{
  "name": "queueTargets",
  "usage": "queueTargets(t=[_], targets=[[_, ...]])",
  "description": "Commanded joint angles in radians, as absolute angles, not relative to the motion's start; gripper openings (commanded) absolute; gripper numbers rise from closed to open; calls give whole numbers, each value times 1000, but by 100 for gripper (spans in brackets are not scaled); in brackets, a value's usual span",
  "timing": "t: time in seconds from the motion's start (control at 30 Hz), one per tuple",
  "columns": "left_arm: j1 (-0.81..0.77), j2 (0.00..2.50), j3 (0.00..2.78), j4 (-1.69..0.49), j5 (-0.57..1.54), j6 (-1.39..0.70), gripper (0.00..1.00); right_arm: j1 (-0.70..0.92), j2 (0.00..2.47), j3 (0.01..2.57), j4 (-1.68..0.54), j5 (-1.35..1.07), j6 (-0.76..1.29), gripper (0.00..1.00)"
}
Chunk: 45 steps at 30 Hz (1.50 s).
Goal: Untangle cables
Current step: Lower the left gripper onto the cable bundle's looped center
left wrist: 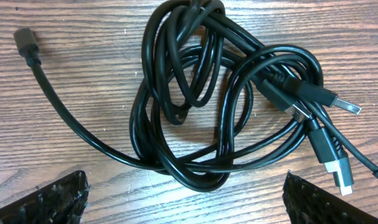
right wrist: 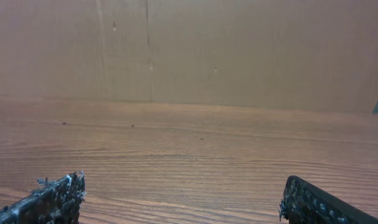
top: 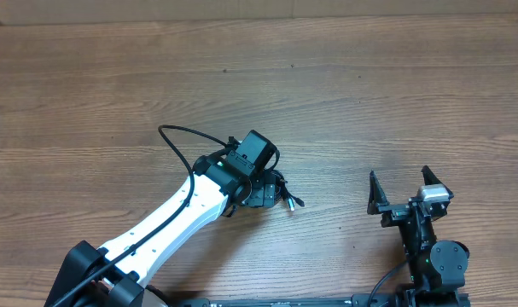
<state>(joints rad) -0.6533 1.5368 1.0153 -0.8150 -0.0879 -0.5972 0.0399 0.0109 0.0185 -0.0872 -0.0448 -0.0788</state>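
Observation:
The cables [left wrist: 201, 99] lie as a knotted bundle of thin black cords on the wooden table, filling the left wrist view. Silver-tipped plugs [left wrist: 338, 171] stick out at the right and one black plug end [left wrist: 25, 43] trails off at the upper left. In the overhead view the bundle [top: 282, 192] is mostly hidden under the left arm's wrist, with one plug tip showing. My left gripper [left wrist: 185, 199] is open and hovers just above the bundle, a finger on each side. My right gripper [top: 405, 186] is open and empty, well to the right of the cables; its wrist view [right wrist: 182, 199] shows only table and wall.
The wooden table [top: 344, 94] extends far behind and to the left. A brown wall [right wrist: 195, 50] stands beyond the table's far edge in the right wrist view. The left arm's own thick black cable [top: 177, 145] loops above its white link.

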Motion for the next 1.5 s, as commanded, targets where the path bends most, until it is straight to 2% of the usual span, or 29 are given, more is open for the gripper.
queueTargets(t=[0.0,1.47], targets=[[-655,1538,1034,-810,-122,-606,100,38,3,8,-82,-43,-80,100],[-655,1647,1034,-781,-142,-598,100,38,3,8,-82,-43,-80,100]])
